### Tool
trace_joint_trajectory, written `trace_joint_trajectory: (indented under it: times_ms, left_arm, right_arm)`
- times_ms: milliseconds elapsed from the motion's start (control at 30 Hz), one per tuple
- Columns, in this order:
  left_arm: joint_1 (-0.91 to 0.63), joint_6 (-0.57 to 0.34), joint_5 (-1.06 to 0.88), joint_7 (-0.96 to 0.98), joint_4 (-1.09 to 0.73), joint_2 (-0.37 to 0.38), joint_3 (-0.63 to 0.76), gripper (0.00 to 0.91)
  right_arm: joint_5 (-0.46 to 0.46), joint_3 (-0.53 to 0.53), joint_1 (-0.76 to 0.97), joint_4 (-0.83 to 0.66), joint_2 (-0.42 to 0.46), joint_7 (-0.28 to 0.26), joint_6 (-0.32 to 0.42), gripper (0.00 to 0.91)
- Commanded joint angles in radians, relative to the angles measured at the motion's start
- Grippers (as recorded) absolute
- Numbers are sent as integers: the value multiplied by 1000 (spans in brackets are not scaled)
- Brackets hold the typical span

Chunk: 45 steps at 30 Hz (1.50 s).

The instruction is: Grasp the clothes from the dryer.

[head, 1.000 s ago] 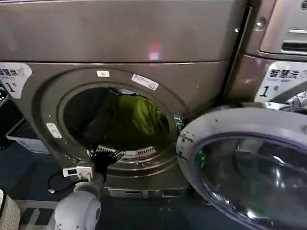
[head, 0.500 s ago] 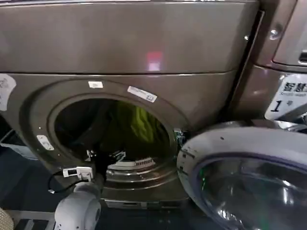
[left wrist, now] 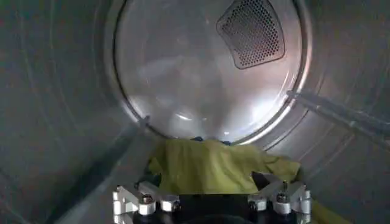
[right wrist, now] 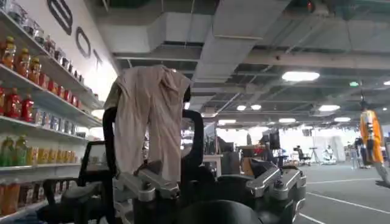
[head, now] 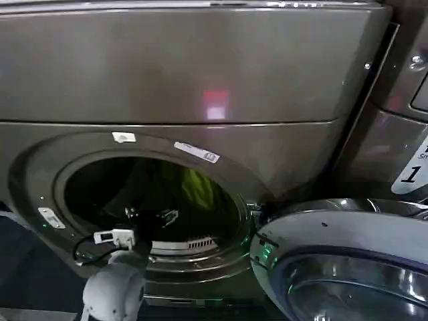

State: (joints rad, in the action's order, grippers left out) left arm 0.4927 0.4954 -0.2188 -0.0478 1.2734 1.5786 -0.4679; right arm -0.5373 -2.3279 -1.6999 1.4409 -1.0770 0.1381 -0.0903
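The left gripper (left wrist: 210, 201) was deep inside the dryer (head: 200, 80), reaching through the round opening, its fingers (left wrist: 141, 198) spread apart with nothing between them. The clothes (left wrist: 213, 167), a crumpled olive-yellow heap, lay on the drum floor against the back wall, just ahead of those fingers. From the front I could see the fabric as a dim green patch in the drum (head: 190, 187).

The risk, as I judged it, was closing too early and pinching only a thin fold, which could slip free on the way out, or driving too low and scraping the drum.

How much fabric sat beneath the gripper was hidden by its own body. The open door (head: 341, 267) was cut off at the edge. The right gripper (right wrist: 213, 192) was parked facing the room, fingers apart and empty.
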Motion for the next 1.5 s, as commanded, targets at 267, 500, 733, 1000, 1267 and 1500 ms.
trace_joint_trajectory:
  times_ms: [267,500,733,1000,1267,1500]
  left_arm:
    - [-179,-498,-1194,-1017,-143,-19,-15,907]
    - [-249,-669,-1188,-1223,-221,-39,-16,907]
    - [-278,-701,-1057,-1299,-264,-60,-1,907]
    - [-292,-683,-943,-1299,-328,-68,3,907]
    - [-303,-616,-788,-1299,-432,-77,17,907]
    - [-276,-599,-791,-1299,-448,-78,1,907]
  right_arm:
    - [4,11,-4,13,0,-3,2,907]
    - [11,20,3,24,0,-3,2,907]
    - [14,24,1,20,-1,-2,5,907]
    - [20,35,6,18,-6,-3,13,907]
    - [27,45,12,20,-8,-2,15,907]
    - [37,53,18,22,-8,-1,16,907]
